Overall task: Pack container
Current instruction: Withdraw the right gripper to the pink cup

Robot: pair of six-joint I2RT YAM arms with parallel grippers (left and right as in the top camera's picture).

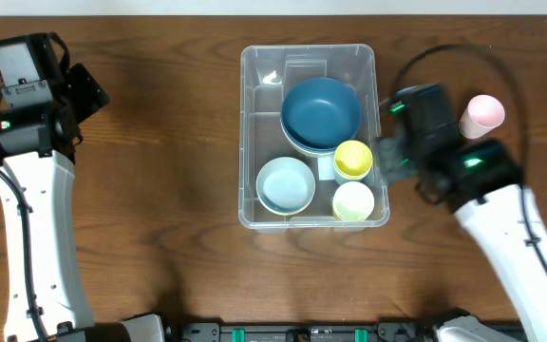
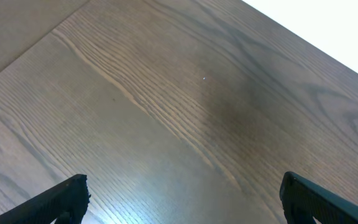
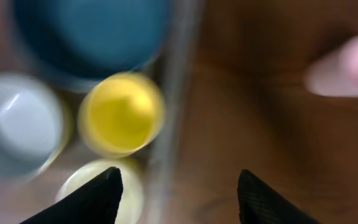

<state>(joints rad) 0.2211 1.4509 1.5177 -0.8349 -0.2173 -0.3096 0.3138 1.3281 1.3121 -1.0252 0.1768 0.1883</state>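
Two white robot arms reach from the near edge over a dark wood-grain surface (image 1: pixel 160 190).

The left hand (image 2: pixel 182 199) sits well to the left of everything, over bare wood. Its two black fingers (image 2: pixel 67 196) are spread wide apart and hold nothing.

One container (image 1: pixel 247 133), a clear rectangular bin with rounded corners, stands in the middle of the surface between the two arms. It holds bowls and cups.

- Along the near wall there is one light blue bowl (image 1: pixel 286 184) on the left and one pale yellow cup (image 1: pixel 353 200) on the right.
- Just behind the pale cup is one bright yellow cup (image 1: pixel 352 159), close to the right wall.
- Behind that, one dark blue bowl (image 1: pixel 321 112) fills much of the far half. A paler blue rim shows under its near edge, so a second bowl may be nested beneath it, but this cannot be confirmed.

The right hand (image 3: pixel 179 202) is at the container's right wall, beside the two yellow cups. Its wrist view is blurred. Its two fingers (image 3: pixel 95 196) are apart, one over the bin and one over the wood outside, and grip nothing.

Farther right, outside the bin, is one pink cup (image 1: pixel 482 114) on the surface. Whether it stands or lies on its side cannot be told.

That makes three cups in all: two inside the container and one outside.
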